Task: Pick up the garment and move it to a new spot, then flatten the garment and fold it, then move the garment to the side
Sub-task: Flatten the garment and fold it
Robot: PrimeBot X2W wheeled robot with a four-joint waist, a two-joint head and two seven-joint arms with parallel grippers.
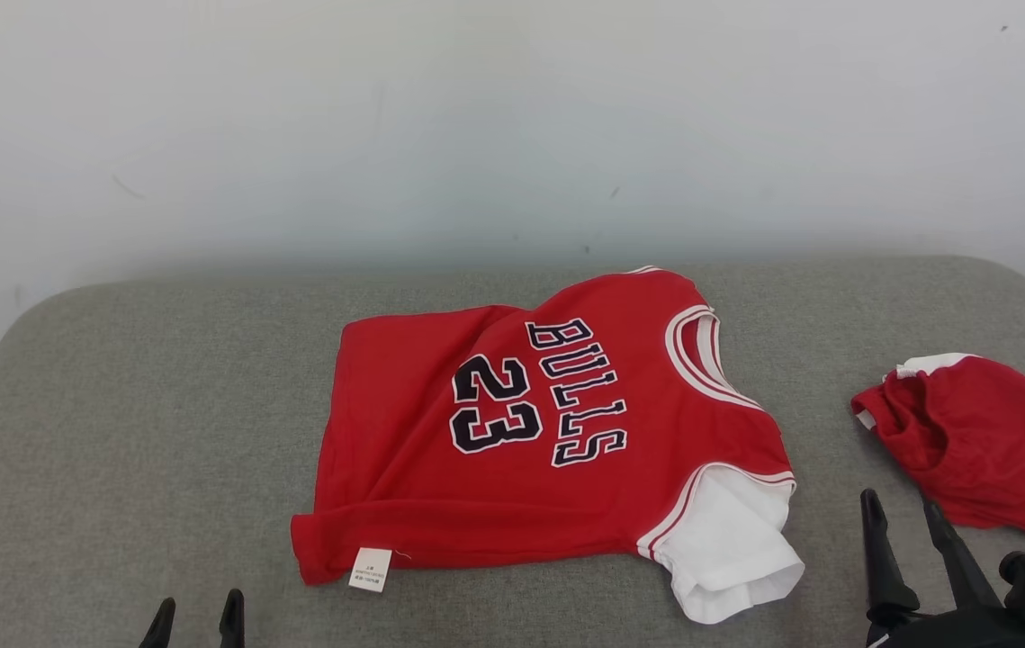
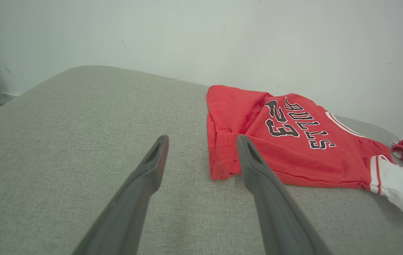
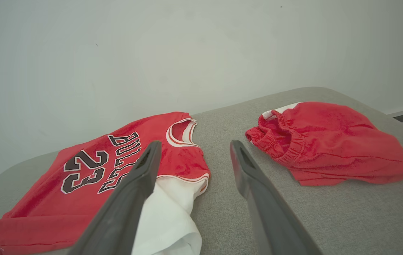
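Our thing: the red shirt (image 1: 530,432) with "BULLS 23" on it lies in the middle of the grey padded worktop (image 1: 116,432). It is mostly flat, with a few wrinkles.
Which way it lies: its long way runs from side to side in front of us. The bottom hem points to our left and the neck hole (image 1: 696,346) points to our right.
Near edge: a white sleeve (image 1: 728,549) sticks out at the near right corner. A little white tag (image 1: 371,569) sits at the near left corner.
Left claw: our left claw (image 1: 199,598) is spread wide and holds nothing. It hangs at our near left, not touching the shirt. The tag corner is ahead of it and a bit to the right.
Right claw: our right claw (image 1: 900,499) is spread wide too, and holds nothing. The white sleeve is just to its left.
Other cloth: the red shorts (image 1: 980,441) lie bunched up on the far right, apart from the shirt and close to our right claw.
Who is nearer: we think each claw has its own end, left for the hem and right for the sleeve. The right claw looks a little nearer to its corner.
Watch out: our right claw stands between the sleeve and the shorts, so we think it must reach left, not right.
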